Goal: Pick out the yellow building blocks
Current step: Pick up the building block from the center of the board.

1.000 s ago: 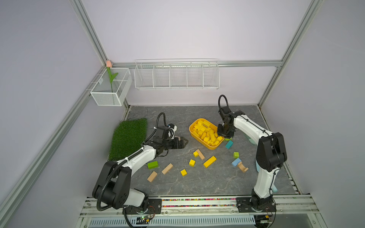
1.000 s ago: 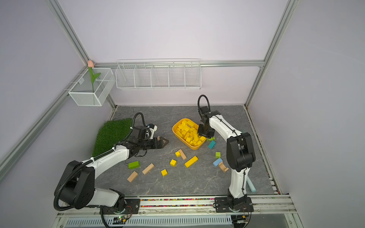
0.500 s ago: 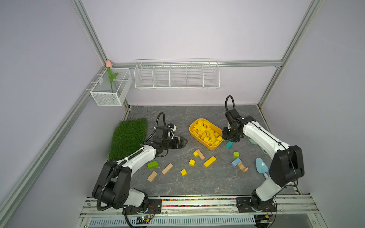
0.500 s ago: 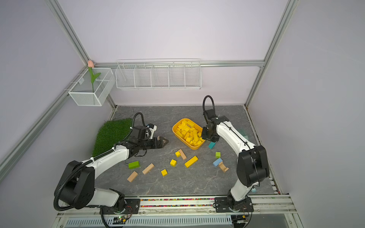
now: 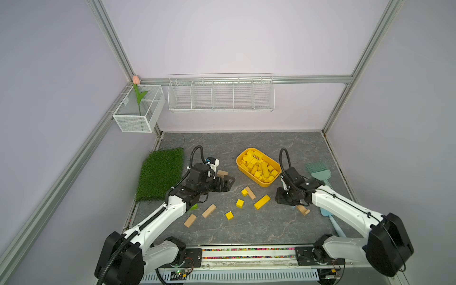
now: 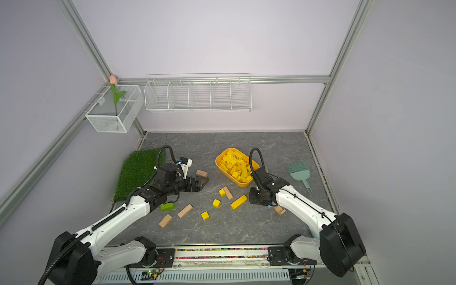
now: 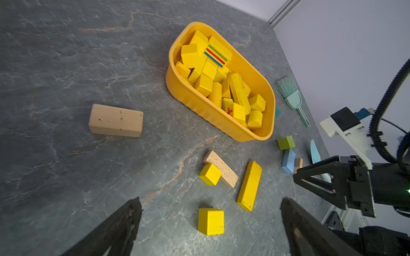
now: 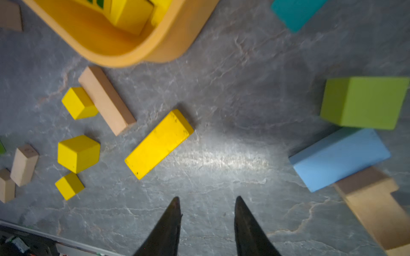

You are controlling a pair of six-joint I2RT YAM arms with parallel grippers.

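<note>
The counter (image 5: 234,143) lies bare behind the yellow tub (image 5: 263,184). At centre, a tan bar (image 5: 250,193) touches one side of a yellow cube (image 5: 244,192).

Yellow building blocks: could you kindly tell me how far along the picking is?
Mostly done: the tub is piled with yellow blocks. In hand: nothing; left pincer and right pincer are both open and empty. Left: a yellow bar and three yellow cubes on the table.
</note>
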